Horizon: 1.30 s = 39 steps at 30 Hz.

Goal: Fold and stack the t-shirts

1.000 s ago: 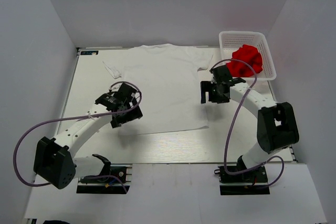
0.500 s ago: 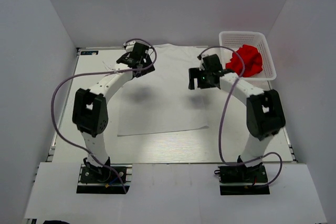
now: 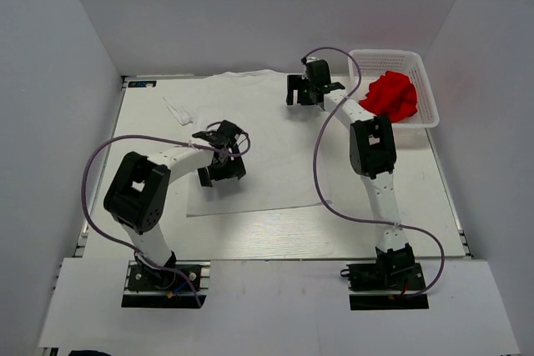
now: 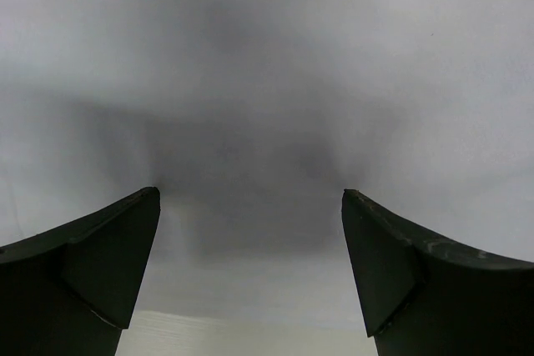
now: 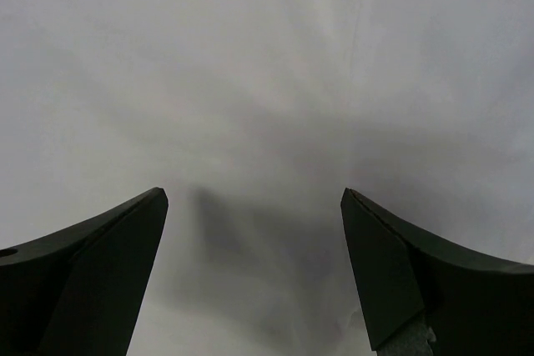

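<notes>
**White shirt flat, red shirt bunched in basket, both pincers wide and empty**

From above: finds the white t-shirt spread smooth and flat on the table, reaching from the far edge toward the middle, with its hem straight along the near side. Puts the red t-shirt in a crumpled heap inside the white plastic mesh basket at the far right corner. Places the left gripper low over the white cloth's near left part, and the right gripper over its far right shoulder, just beside the basket.

Left wrist: shows two dark, wedge-shaped fingers spread wide, with nothing between them but shadowed white cloth. Touching or hovering: cannot tell.

Right wrist: shows matching dark fingers gaping wide and gripping nothing, above soft white fabric with faint folds and a thin seam line.
</notes>
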Each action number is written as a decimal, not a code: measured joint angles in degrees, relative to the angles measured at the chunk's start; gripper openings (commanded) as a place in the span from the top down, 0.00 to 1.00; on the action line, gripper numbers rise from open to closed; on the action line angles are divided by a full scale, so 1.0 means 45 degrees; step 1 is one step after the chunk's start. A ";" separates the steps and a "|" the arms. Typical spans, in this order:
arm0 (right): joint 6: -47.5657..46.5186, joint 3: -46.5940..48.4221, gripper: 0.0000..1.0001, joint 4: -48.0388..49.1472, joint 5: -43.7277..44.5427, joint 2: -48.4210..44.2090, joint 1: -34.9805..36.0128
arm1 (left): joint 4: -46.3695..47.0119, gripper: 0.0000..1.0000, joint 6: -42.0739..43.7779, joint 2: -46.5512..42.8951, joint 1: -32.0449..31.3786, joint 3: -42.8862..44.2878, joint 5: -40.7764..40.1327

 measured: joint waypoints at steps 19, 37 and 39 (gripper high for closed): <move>0.2846 -1.3367 0.10 0.3497 -0.0228 -0.8000 0.0034 | -0.0243 0.00 -0.2487 0.0840 0.1812 0.0670 -0.1409; 0.2579 -1.7748 0.10 0.2807 -0.1768 -1.2274 0.6280 | -0.0199 0.00 0.3186 0.7451 0.3303 1.0822 -0.2856; 0.2443 -1.7010 0.10 0.1977 -0.1078 -1.2196 0.6203 | -0.0403 0.00 0.3356 0.7169 0.3254 1.0690 -0.3011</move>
